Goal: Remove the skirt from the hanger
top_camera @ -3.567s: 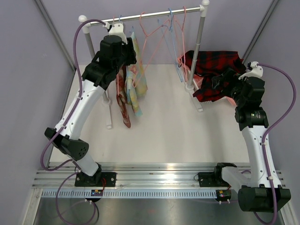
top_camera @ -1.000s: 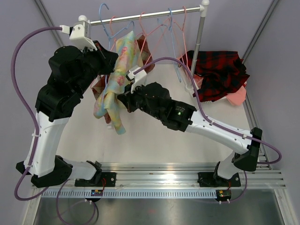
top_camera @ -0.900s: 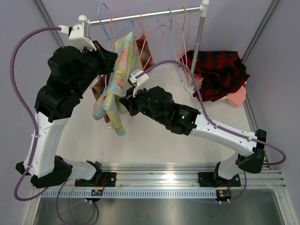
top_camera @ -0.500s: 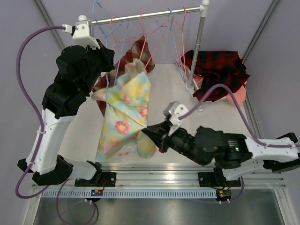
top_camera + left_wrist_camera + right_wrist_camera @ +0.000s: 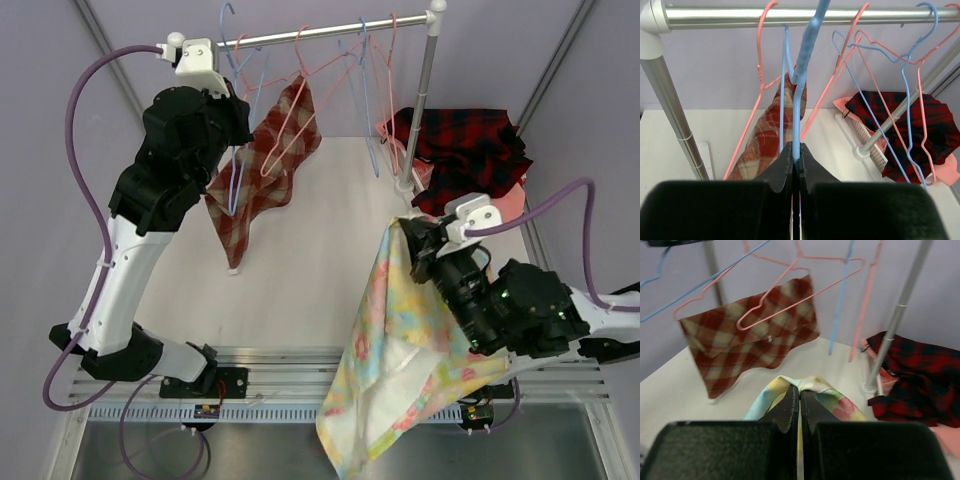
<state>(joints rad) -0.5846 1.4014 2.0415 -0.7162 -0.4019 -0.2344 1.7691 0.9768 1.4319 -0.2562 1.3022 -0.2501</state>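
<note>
The pastel floral skirt (image 5: pixel 400 350) hangs free of any hanger at the front right, its top edge pinched in my shut right gripper (image 5: pixel 412 232). In the right wrist view the fabric (image 5: pixel 807 384) bunches over the closed jaws of the right gripper (image 5: pixel 799 392). My left gripper (image 5: pixel 238 135) is shut on the wire of a bare blue hanger (image 5: pixel 233 175), held up by the rail; the left wrist view shows that blue hanger (image 5: pixel 802 65) running up from the closed left gripper (image 5: pixel 796 150).
A red plaid garment (image 5: pixel 270 150) hangs on a pink hanger just right of my left gripper. Several empty hangers (image 5: pixel 375 90) dangle from the rail (image 5: pixel 320 30). A dark tartan pile (image 5: pixel 470 155) lies in a pink basket behind the right post (image 5: pixel 422 100).
The right arm swung from under the rail to the front right, dragging the floral skirt off the blue hanger. The left gripper closed on the hanger and lifted it towards the rail.
</note>
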